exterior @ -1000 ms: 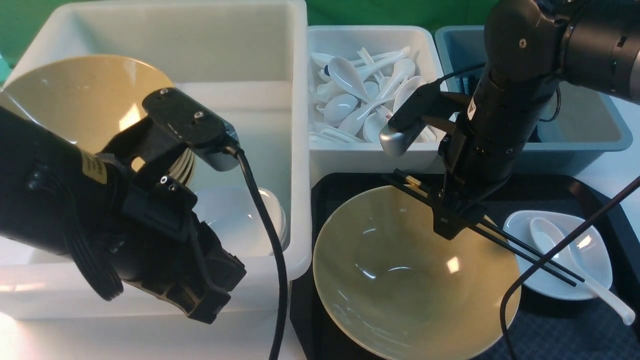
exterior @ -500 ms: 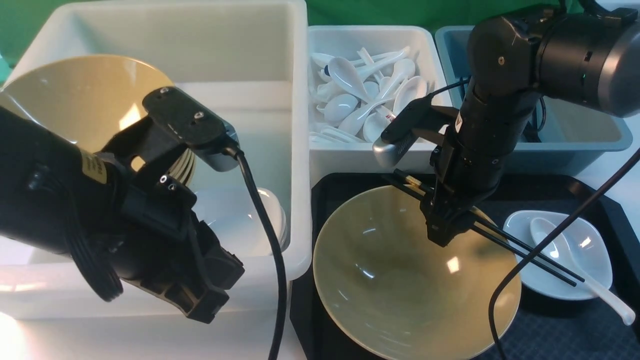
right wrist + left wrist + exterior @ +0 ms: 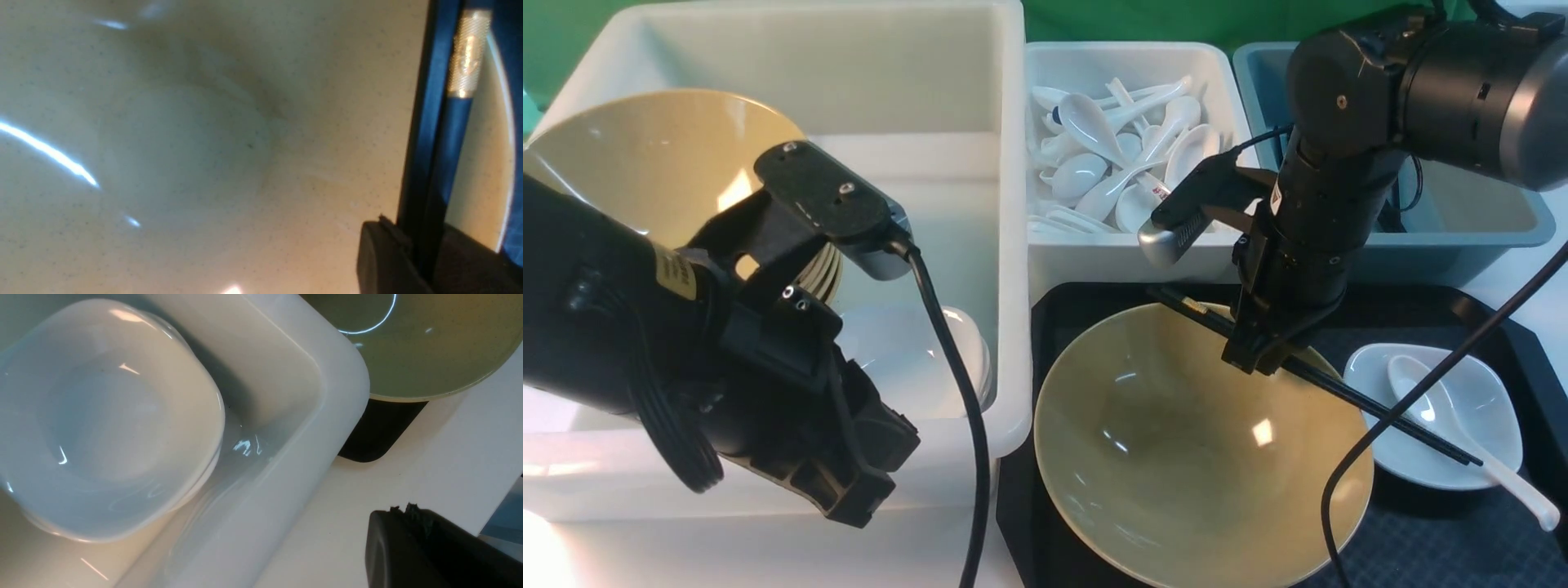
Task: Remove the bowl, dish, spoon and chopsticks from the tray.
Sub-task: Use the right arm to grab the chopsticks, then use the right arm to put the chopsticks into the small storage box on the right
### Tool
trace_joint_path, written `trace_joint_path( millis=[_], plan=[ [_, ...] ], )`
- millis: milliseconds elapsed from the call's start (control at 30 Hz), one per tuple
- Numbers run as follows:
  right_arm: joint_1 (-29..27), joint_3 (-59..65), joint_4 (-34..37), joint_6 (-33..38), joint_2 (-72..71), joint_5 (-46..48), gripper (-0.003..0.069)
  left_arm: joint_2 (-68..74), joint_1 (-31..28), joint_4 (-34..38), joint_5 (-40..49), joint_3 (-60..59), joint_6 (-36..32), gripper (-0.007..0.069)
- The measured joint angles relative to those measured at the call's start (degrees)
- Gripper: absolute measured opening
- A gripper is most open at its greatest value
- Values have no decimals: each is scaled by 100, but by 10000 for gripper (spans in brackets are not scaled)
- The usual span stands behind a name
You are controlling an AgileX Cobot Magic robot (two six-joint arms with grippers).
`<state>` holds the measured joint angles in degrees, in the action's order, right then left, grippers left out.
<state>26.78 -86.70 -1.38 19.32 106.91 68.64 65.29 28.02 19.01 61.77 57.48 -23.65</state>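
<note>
My right pincer (image 3: 1255,362) is clamped on the chopsticks (image 3: 1380,412) near their gold-banded end, over the far rim of the bowl (image 3: 1176,457) on the tray (image 3: 1421,531). Risks: the thin sticks scissor and one slips out, or the long tips over the dish (image 3: 1490,408) snag the spoon (image 3: 1413,380).

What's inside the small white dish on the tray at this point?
The spoon lies in the dish, scoop inside and handle out over the rim. The tips of the chopsticks cross above it. The dish floor under the scoop is hidden.
</note>
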Motion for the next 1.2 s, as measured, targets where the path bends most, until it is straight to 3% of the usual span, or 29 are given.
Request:
trace_joint_path(
  millis=[200,367,467,700,967,1033,1200],
  plan=[
    [0,-367,-238,-213,-382,58,148,0,0,-2,-168,0,0,-8],
    [-408,-1368,-633,-576,-629,-150,148,0,0,153,-991,23,0,-8],
    [-1026,-2054,-715,-1065,-439,-827,148,4,0,380,-1674,112,0,-8],
    [-1853,-2562,-765,-2479,264,-2612,148,6,0,591,-1937,117,0,-8],
    [-2133,-2568,-763,-3177,1298,-3584,154,11,0,591,-1586,117,51,-8],
    [-2171,-2568,-763,-3193,1442,-3486,176,11,0,591,-1526,117,71,-8],
    [-2236,-2585,-763,-3173,1516,-2378,400,11,0,591,-1462,117,133,-8]
  ],
)
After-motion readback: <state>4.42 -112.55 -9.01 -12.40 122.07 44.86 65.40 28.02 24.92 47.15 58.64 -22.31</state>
